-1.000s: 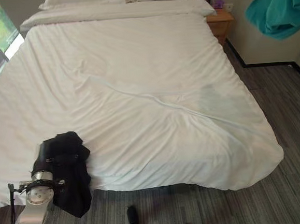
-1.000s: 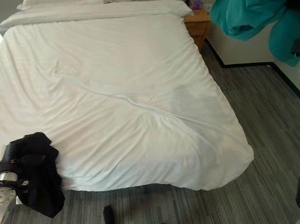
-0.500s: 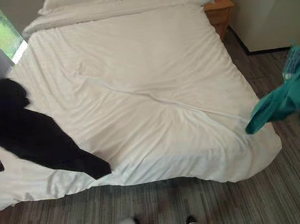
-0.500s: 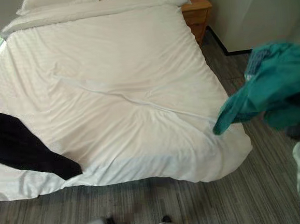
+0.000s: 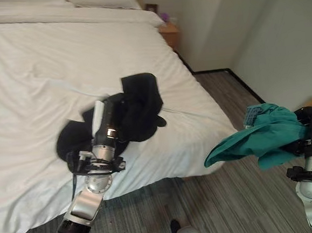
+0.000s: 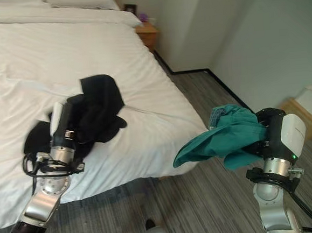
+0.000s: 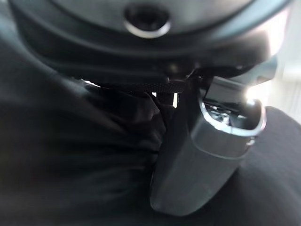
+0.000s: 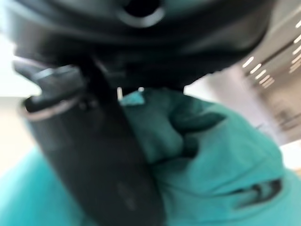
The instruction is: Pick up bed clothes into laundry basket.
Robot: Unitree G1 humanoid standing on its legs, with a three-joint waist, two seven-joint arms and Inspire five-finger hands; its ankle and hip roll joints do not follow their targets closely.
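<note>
A black garment [image 5: 139, 104] hangs bunched above the white bed [image 5: 27, 62], near its foot. My left hand [image 5: 105, 118] is shut on it, and in the left wrist view the black cloth [image 7: 61, 155] is pressed against my thumb [image 7: 202, 165]. A teal garment [image 6: 222, 138] droops over the grey floor to the right of the bed. It is held by my right hand [image 6: 271, 132], which is shut on it. The right wrist view has the teal cloth [image 8: 211, 155] bunched in that grip.
The bed's foot corner [image 5: 222, 138] lies between the two hands. A wooden nightstand [image 6: 147, 33] stands by the wall at the bed's head. A pale object [image 6: 311, 101] sits on a wooden surface at the far right, by the wall.
The camera has swung to the right. My left hand has carried the black garment up and rightward over the bed. The teal garment now hangs lower, beside the bed's foot corner.
</note>
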